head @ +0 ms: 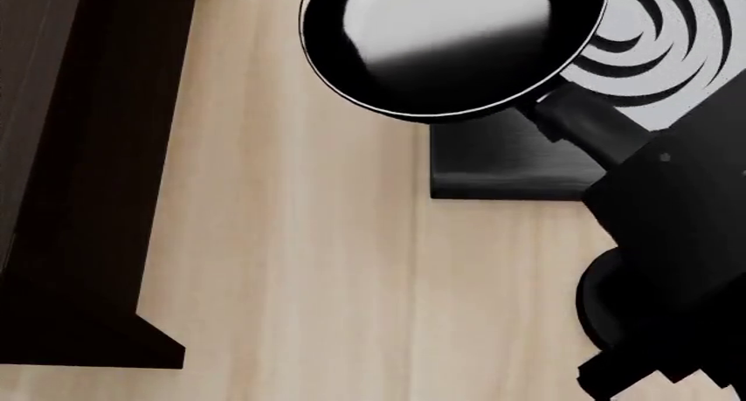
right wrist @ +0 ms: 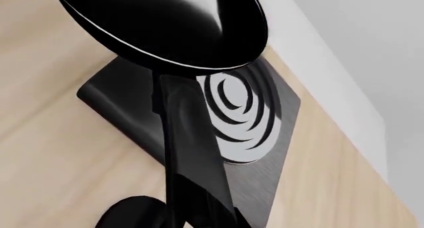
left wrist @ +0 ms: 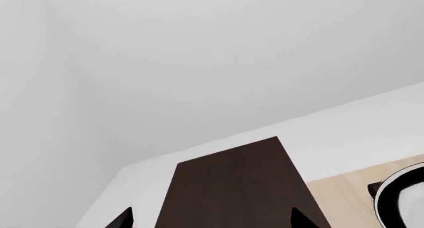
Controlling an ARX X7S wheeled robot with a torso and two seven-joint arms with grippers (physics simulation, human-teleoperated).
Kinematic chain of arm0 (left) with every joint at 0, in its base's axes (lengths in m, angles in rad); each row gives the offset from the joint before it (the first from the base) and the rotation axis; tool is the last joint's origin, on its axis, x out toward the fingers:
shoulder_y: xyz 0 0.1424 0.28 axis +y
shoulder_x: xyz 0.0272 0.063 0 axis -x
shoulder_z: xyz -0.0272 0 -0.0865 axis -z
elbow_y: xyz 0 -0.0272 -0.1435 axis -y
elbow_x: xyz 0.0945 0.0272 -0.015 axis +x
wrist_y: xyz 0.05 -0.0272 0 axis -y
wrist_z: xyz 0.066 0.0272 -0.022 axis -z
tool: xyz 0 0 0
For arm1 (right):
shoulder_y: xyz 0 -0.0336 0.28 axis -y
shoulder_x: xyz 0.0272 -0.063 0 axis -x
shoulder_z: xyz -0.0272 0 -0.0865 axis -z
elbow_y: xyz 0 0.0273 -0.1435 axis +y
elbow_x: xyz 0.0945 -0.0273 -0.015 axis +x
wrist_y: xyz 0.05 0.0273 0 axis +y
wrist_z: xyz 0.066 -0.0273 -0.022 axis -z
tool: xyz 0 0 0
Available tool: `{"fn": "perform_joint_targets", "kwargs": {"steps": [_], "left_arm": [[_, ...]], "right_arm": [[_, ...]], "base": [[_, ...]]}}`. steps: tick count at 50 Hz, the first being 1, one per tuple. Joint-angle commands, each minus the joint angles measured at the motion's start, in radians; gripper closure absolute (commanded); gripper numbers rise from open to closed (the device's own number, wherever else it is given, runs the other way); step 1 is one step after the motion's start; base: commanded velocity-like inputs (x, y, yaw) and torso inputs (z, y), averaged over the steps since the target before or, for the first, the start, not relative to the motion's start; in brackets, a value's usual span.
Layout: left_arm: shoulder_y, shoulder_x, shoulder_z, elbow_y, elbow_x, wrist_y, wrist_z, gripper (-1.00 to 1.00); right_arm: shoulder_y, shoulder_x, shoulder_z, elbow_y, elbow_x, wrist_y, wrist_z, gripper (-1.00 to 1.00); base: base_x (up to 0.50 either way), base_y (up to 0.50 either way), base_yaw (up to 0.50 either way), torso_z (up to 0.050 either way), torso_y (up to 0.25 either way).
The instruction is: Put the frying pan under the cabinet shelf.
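The right arm [head: 665,235] carries the pan [head: 455,43] by its handle, lifted off the burner [head: 513,169] so it can travel left over the desk [head: 303,270] toward the cabinet [head: 82,156]. Its fingers are hidden, presumably clenched on the handle; the left fingers: cannot tell.

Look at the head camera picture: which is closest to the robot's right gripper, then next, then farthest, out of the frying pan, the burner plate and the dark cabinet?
1. Frying pan: its handle runs into the right gripper.
2. Burner plate: directly below pan and gripper, on the right.
3. Cabinet shelf: far across the wooden table, at the left edge.
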Motion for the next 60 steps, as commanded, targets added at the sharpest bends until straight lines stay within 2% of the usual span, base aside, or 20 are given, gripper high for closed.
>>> {"fn": "perform_joint_targets", "kwargs": {"steps": [1, 19, 39, 60], "left_arm": [[0.041, -0.044, -0.029, 0.012, 0.020, 0.021, 0.036, -1.00], [0.077, -0.077, -0.060, 0.024, 0.022, 0.030, 0.049, -1.00], [0.057, -0.044, -0.075, 0.026, -0.021, -0.003, 0.011, -1.00], [0.094, -0.044, -0.104, 0.026, -0.018, -0.019, 0.016, -1.00]], "right_arm": [[0.067, -0.058, -0.053, 0.016, -0.075, -0.002, 0.031, 1.00], [0.023, -0.121, -0.122, 0.025, -0.211, -0.034, -0.061, 1.00], [-0.050, -0.134, -0.189, 0.032, -0.372, -0.102, -0.168, 1.00], [-0.098, -0.226, -0.269, 0.076, -0.515, -0.186, -0.261, 1.00]], "base": [[0.00, 0.00, 0.00, 0.000, 0.000], [0.00, 0.00, 0.00, 0.001, 0.002], [0.00, 0.00, 0.00, 0.001, 0.002], [0.00, 0.00, 0.00, 0.000, 0.002]]}}
